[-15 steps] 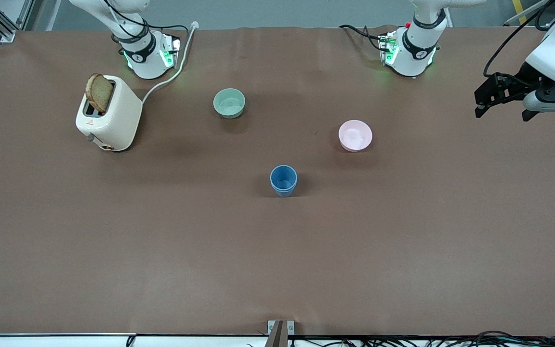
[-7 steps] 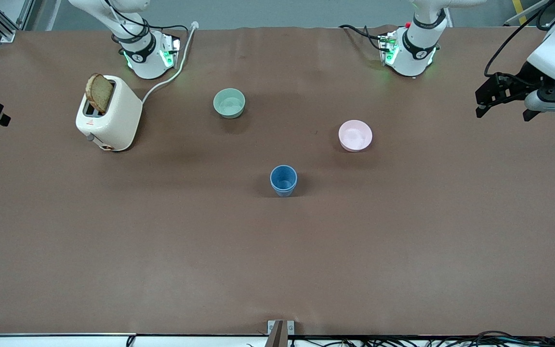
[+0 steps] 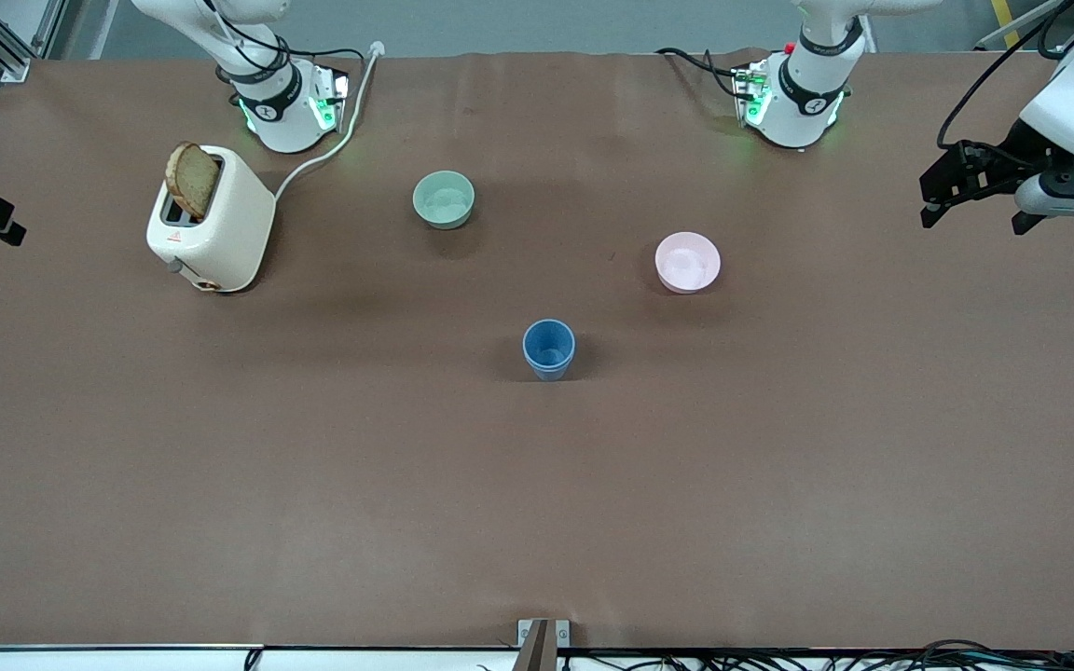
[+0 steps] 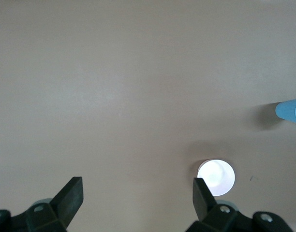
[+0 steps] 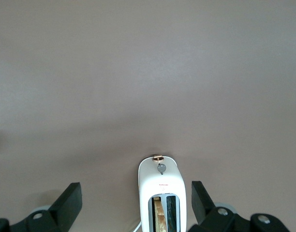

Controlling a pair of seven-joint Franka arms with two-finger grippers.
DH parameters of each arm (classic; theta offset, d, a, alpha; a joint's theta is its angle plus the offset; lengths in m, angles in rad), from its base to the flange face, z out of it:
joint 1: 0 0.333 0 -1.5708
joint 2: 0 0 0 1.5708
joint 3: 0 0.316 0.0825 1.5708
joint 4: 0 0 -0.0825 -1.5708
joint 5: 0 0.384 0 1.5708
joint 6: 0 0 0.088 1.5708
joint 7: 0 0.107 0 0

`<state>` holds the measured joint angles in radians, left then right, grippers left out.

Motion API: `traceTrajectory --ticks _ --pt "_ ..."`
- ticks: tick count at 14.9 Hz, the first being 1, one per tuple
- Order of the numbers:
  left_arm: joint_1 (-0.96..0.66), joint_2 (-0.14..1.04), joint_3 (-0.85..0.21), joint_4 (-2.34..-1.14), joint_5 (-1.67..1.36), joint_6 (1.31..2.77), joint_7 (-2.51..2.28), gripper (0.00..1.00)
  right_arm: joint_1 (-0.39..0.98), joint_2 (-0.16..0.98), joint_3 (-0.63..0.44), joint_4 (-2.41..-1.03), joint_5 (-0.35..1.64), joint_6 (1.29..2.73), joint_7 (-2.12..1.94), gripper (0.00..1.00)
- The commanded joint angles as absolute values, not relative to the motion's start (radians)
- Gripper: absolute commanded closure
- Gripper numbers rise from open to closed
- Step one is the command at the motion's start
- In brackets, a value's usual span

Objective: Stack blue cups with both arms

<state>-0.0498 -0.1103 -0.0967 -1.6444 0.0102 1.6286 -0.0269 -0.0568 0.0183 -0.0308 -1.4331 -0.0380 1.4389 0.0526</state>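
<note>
A single blue cup (image 3: 548,349) stands upright near the middle of the table; whether another is nested inside it I cannot tell. It also shows at the edge of the left wrist view, the blue cup (image 4: 290,111). My left gripper (image 3: 973,222) hangs open and empty over the left arm's end of the table, well away from the cup. Its fingers (image 4: 74,189) are spread wide over bare table. My right gripper (image 5: 136,188) is open and empty above the toaster, at the right arm's end.
A cream toaster (image 3: 211,219) with a slice of bread in it stands near the right arm's base, seen too as the toaster (image 5: 161,193). A pale green bowl (image 3: 444,198) and a pink bowl (image 3: 687,262) sit farther from the front camera than the cup.
The dark part of the right gripper at the front view's edge has crept slightly inward over the table. The left gripper has barely shifted. The cup and bowls have not moved.
</note>
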Motion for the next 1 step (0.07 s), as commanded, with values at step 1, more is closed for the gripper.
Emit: traceTrajectory --ticks 1 --pt "-0.049 -0.100 -0.097 -1.615 0.025 1.605 -0.021 0.00 -0.055 -0.006 -0.035 -1.450 -0.041 1.445 0.048 0.00"
